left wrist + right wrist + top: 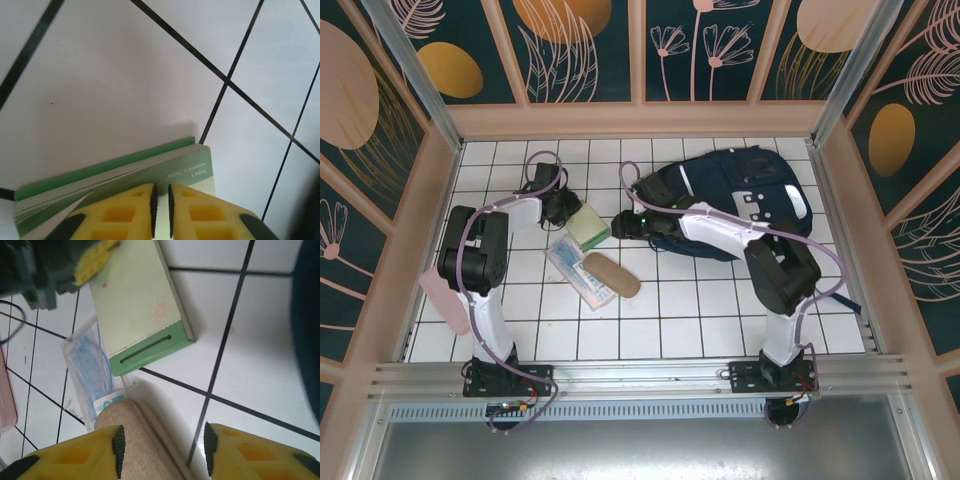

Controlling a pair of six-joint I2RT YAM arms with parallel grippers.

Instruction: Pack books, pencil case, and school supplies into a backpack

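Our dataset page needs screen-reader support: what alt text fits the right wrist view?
Open right gripper over a beige case, with a pale green box and clear packet beyond on white tiles.

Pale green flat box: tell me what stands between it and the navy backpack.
The right gripper and its white arm sit between the pale green flat box and the large navy fabric backpack. Nothing else visible lies on that path.

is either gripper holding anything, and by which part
Right gripper open, holding nothing. Left gripper nearly shut over the pale green box; whether it pinches it cannot be told.
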